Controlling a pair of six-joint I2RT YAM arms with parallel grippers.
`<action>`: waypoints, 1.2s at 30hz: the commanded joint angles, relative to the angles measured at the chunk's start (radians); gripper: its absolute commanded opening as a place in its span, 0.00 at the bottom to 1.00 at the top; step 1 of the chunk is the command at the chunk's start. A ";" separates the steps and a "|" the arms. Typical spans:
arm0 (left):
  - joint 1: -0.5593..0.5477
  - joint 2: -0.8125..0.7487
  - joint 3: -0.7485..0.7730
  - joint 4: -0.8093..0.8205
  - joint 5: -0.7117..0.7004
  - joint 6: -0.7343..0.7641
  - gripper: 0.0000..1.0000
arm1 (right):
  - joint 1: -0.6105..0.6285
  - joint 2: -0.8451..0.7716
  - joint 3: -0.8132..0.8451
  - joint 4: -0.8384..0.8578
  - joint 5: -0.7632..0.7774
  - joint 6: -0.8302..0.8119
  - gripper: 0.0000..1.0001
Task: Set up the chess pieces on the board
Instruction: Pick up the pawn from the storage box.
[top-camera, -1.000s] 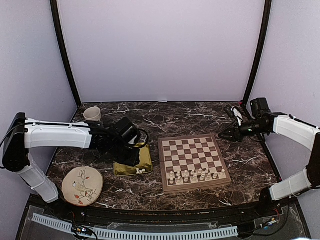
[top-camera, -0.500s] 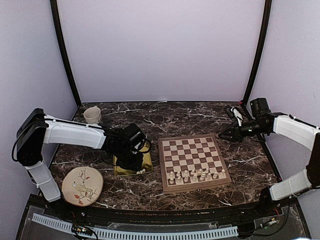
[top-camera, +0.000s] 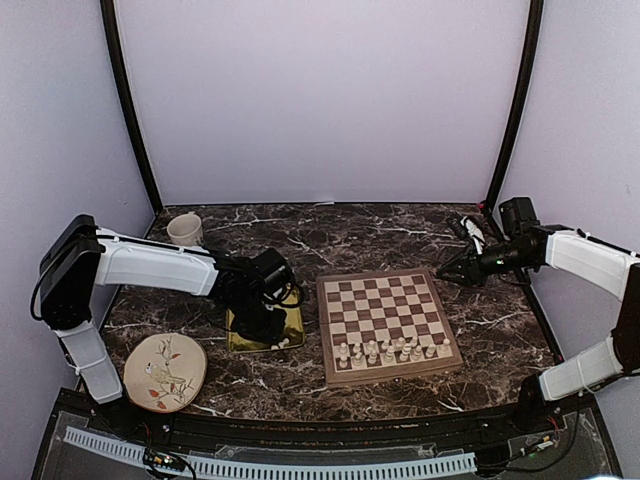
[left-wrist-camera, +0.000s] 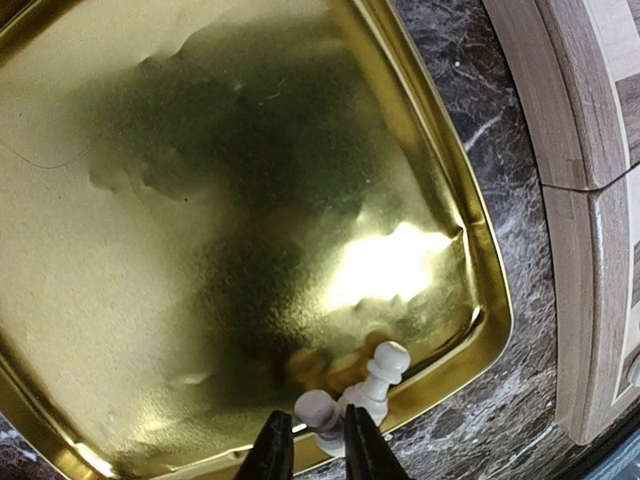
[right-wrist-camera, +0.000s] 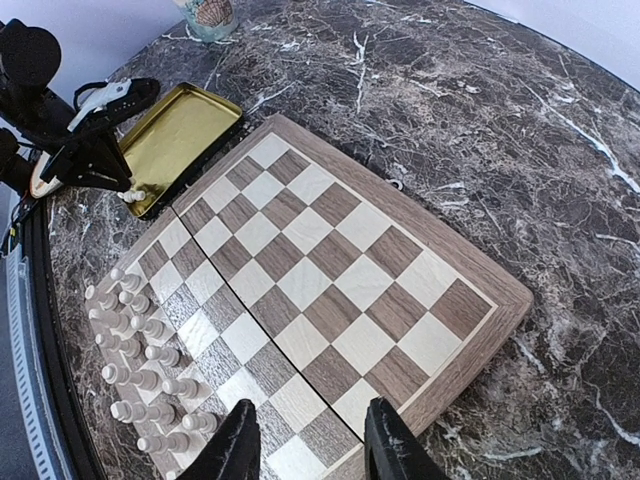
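Board: The checkered wooden board lies on the dark marble table, right of centre. Its middle and far rows are bare.

Pieces already placed: Small cream chess pieces stand in two rows along the board edge nearest the arm bases. The rows look almost full. The figures are too small for you to rely on an exact count.

Pieces not yet placed: Two sit in the gold tray, just left of the board, both in one corner against the rim. They are a round-headed piece and, touching it, a second piece.

Left gripper: Your left gripper is low over that tray corner. Its fingers are drawn close together with the round-headed piece between the tips, not yet gripped. The piece is not yet lifted out of the tray.

Right gripper: Your right gripper hangs above the table by the board's far right corner. Its fingers are partly spread and nothing is between them.

Progress: This looks like the closing stretch. Most of the set is standing, and only the two tray pieces appear to be waiting.

What is left: Grip the round-headed piece and carry it to a free square in the near rows, then fetch the second piece. Expect little room between neighbouring figures, so a nudge could topple them.
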 joint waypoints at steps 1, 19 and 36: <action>0.003 -0.001 0.019 -0.075 0.026 0.038 0.20 | -0.005 0.012 0.016 -0.009 -0.019 -0.013 0.36; 0.003 0.112 0.097 -0.013 0.043 0.142 0.13 | -0.005 0.022 0.022 -0.023 -0.022 -0.020 0.36; -0.028 -0.187 -0.139 0.598 0.118 0.461 0.10 | -0.004 0.022 0.017 -0.011 -0.027 -0.011 0.36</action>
